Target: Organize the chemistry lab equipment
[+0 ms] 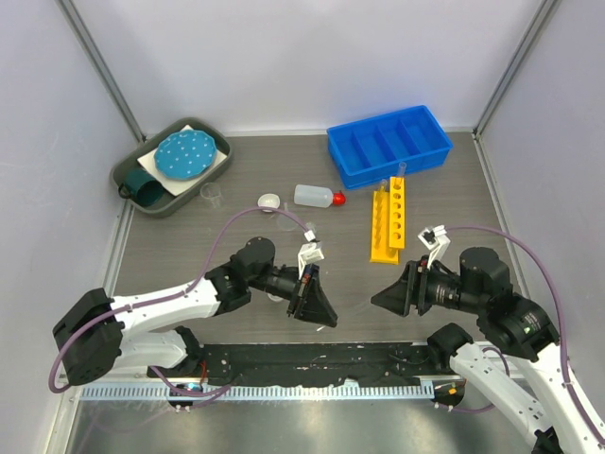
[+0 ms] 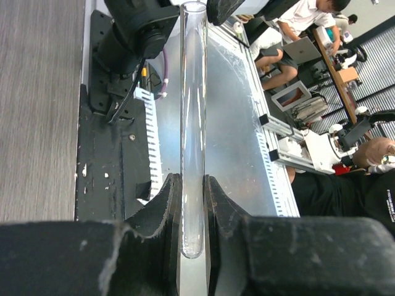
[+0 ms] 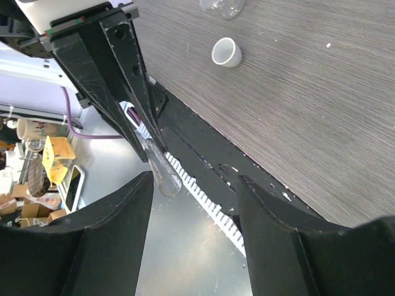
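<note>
My left gripper (image 1: 319, 310) (image 2: 192, 185) is shut on a clear glass test tube (image 2: 192, 117), pinched near its rounded bottom, above the table's near edge. My right gripper (image 1: 389, 296) (image 3: 194, 197) faces it, open and empty. In the right wrist view the tube's open end (image 3: 163, 175) lies just off the left finger, between the spread jaws. The yellow holed rack (image 1: 390, 223) lies mid-table, behind the right gripper. The blue divided bin (image 1: 389, 144) stands at the back right. A red-capped bottle (image 1: 317, 196) lies near a white dish (image 1: 270, 201) (image 3: 226, 52) and a small beaker (image 1: 214, 195).
A dark green tray (image 1: 132, 180) with a teal white-dotted disc (image 1: 184, 155) stands at the back left. A black strip and a metal rail (image 1: 312, 390) run along the near edge between the arm bases. Grey walls close in three sides.
</note>
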